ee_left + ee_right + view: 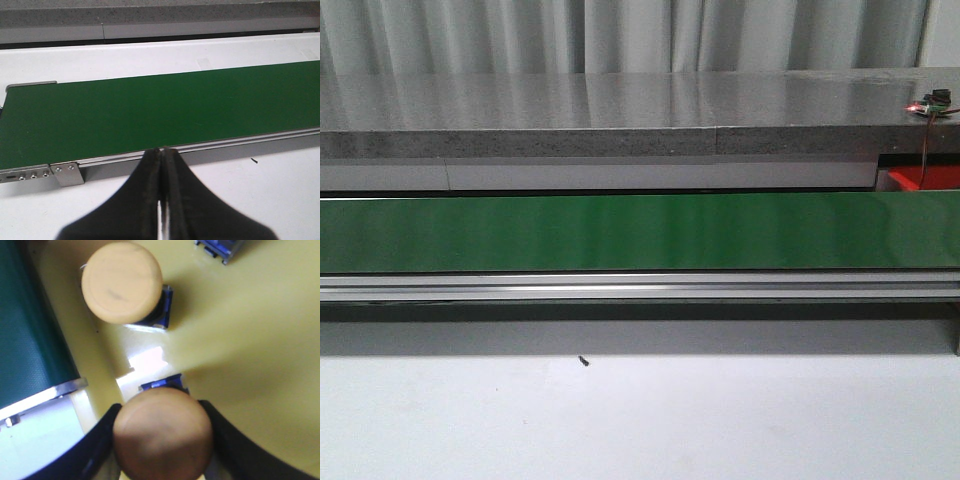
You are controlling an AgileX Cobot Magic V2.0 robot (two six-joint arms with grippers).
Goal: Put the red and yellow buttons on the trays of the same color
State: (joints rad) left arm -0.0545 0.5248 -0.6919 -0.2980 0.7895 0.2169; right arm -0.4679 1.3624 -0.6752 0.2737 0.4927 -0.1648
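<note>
our right gripper [162, 440] has its fingers [100, 440] clamped on a yellow button [162, 432] over the yellow tray [260, 340]; a second yellow button [122, 281] sits upright farther in. left gripper [161, 200] fingers pressed together, empty, over the worktop [280, 200] before the green belt [150, 110]. red tray [925, 180] far right behind belt.

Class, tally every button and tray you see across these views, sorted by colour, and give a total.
Yellow buttons: 2, the loose button and the held button between the right fingers
Red buttons: 0
Yellow tray: 1
Red tray: 1
Total: 4 (blue base at the edge, cap unseen, uncounted)
</note>
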